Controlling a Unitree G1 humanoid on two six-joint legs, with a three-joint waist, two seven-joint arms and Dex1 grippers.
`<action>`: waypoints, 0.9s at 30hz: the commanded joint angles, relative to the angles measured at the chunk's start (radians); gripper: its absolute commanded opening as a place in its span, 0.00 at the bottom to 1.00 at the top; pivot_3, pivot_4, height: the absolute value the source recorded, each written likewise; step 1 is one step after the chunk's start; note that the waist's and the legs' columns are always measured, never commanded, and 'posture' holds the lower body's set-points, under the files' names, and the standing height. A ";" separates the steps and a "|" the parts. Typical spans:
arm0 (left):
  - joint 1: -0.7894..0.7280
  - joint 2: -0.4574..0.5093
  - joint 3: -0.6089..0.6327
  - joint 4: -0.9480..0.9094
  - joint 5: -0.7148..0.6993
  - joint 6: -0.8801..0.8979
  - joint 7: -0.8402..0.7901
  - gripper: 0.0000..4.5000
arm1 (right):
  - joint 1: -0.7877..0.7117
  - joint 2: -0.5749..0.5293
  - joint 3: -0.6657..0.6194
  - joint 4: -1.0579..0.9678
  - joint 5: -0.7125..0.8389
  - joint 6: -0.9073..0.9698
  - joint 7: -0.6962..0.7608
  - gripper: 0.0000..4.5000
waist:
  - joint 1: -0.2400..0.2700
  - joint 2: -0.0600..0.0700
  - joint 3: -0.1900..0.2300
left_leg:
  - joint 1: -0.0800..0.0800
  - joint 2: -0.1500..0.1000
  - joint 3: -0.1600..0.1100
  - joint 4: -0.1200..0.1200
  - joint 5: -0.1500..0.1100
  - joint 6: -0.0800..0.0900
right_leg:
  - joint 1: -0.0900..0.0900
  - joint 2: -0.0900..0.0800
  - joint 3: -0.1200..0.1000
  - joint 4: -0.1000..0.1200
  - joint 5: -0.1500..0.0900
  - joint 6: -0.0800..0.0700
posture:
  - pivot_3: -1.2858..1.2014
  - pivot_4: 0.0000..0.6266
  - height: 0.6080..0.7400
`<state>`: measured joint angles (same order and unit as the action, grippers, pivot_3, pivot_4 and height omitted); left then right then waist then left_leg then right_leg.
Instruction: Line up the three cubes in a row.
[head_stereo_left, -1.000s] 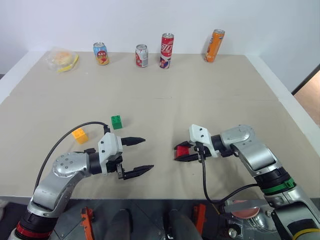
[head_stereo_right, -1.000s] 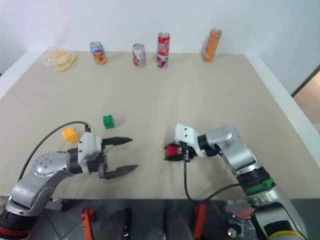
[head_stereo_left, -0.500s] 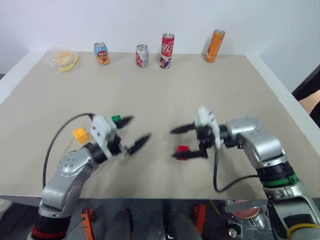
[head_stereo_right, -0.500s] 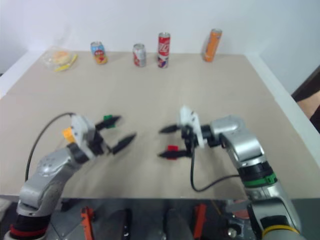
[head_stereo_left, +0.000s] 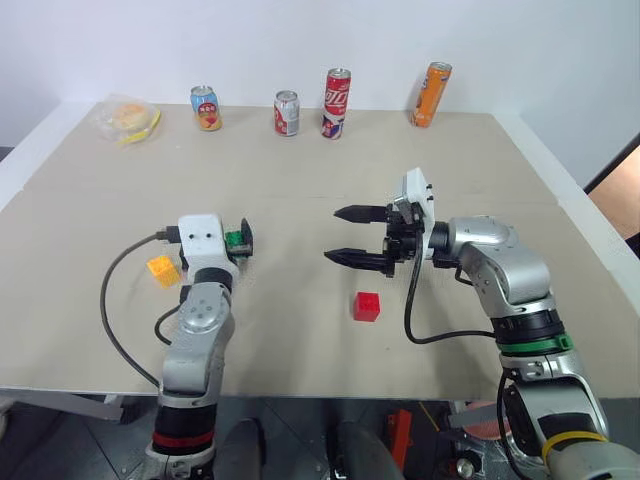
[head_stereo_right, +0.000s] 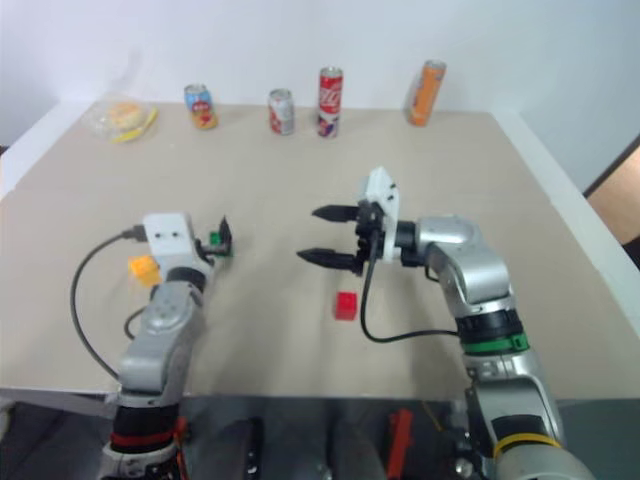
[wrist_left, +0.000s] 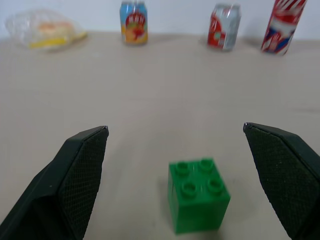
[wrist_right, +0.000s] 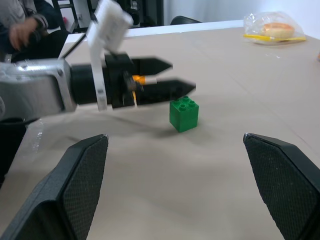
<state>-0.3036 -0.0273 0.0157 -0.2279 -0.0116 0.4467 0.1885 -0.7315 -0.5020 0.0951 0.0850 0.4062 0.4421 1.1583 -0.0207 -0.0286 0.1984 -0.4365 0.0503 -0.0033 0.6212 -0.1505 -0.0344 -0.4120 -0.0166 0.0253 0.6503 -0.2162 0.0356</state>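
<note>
The green cube (wrist_left: 198, 194) sits on the table between the fingers of my left gripper (wrist_left: 175, 127), which is open, points away from me and does not touch it. The yellow-orange cube (head_stereo_left: 161, 270) lies just left of that arm. The red cube (head_stereo_left: 367, 306) rests alone on the table near the middle. Above and slightly beyond it hangs my right gripper (head_stereo_left: 333, 235), open and empty, pointing left toward the green cube (wrist_right: 184, 114) and the left gripper (wrist_right: 182, 76).
Several drink cans (head_stereo_left: 286, 112) stand in a row along the far edge of the table. A clear bag of food (head_stereo_left: 125, 117) lies at the far left corner. A person (wrist_right: 20, 30) sits beyond the table's left side.
My right gripper opened, left the red cube on the table and rose. My left gripper swung from pointing right to pointing forward and moved up around the green cube.
</note>
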 joint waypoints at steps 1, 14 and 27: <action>-0.043 -0.013 -0.002 0.057 0.017 -0.030 0.009 1.00 | -0.038 0.004 0.001 -0.005 0.002 -0.024 0.013 0.99 | 0.000 0.000 0.000 | 0.000 0.000 0.000 0.000 0.000 0.000 | 0.000 0.000 0.000 0.000 0.000 0.000 | 0.52 0.24 1.00; -0.143 -0.056 0.033 0.267 0.039 -0.066 0.066 1.00 | -0.049 0.012 0.003 0.011 0.004 -0.034 0.013 0.99 | 0.000 0.000 0.000 | -0.001 0.000 0.000 0.000 0.000 0.000 | -0.001 0.000 0.000 0.000 0.000 0.001 | 0.52 0.24 1.00; -0.132 -0.042 0.030 0.282 0.014 -0.060 0.008 0.31 | -0.058 0.023 -0.008 0.016 0.007 -0.040 -0.001 1.00 | 0.000 0.000 0.000 | -0.002 0.000 0.000 -0.001 0.000 0.000 | -0.001 0.000 0.000 0.000 0.000 0.001 | 0.52 0.24 1.00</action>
<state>-0.4262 -0.0758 0.0509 0.0688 0.0128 0.3962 0.2237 -0.7618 -0.4810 0.1109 0.1141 0.4058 0.4159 1.1644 -0.0208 -0.0286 0.1984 -0.4381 0.0500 -0.0032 0.6205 -0.1505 -0.0345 -0.4135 -0.0169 0.0254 0.6502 -0.2158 0.0364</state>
